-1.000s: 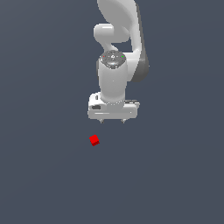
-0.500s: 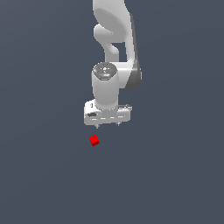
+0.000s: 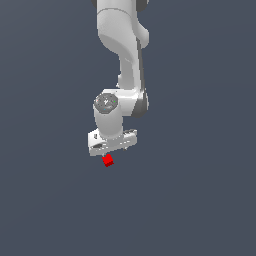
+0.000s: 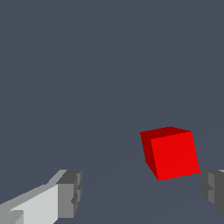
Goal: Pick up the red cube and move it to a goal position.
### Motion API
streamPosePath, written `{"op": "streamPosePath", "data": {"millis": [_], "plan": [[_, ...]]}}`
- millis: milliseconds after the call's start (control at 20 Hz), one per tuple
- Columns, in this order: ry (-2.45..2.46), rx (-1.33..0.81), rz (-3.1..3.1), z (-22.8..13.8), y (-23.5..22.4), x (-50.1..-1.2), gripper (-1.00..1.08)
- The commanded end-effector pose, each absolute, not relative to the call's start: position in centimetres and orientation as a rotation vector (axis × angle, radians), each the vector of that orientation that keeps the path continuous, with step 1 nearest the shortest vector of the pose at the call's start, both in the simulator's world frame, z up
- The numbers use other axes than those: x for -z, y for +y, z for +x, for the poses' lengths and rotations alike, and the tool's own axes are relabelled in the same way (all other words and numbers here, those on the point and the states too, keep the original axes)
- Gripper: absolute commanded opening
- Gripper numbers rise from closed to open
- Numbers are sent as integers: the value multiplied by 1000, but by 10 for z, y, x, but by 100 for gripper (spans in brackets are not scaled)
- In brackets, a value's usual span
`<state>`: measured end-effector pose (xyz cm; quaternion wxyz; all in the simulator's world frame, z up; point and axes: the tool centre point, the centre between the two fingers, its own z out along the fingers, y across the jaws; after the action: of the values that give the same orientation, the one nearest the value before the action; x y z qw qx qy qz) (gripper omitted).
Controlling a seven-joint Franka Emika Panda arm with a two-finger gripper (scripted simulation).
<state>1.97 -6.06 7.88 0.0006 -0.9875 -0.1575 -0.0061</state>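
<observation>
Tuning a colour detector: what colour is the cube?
Bright, plain red. The red cube shows best in the wrist view, its lit face brighter than its shaded sides.

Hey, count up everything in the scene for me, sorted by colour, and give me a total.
Red: 1, the red cube
White: 1, the robot arm with its gripper
Total: 2
</observation>
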Motion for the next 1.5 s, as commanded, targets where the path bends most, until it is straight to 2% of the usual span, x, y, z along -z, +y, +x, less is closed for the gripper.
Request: {"op": "streamPosePath", "data": {"millis": [0, 450, 850, 900, 1450], "plan": [[-571, 15, -3088, 23, -70, -64, 100], [-750, 3, -3050, 33, -93, -27, 100], [-789, 0, -3041, 37, -97, -20, 100], [-789, 0, -3041, 37, -97, -20, -100], [-787, 0, -3042, 37, -98, -20, -100]]}}
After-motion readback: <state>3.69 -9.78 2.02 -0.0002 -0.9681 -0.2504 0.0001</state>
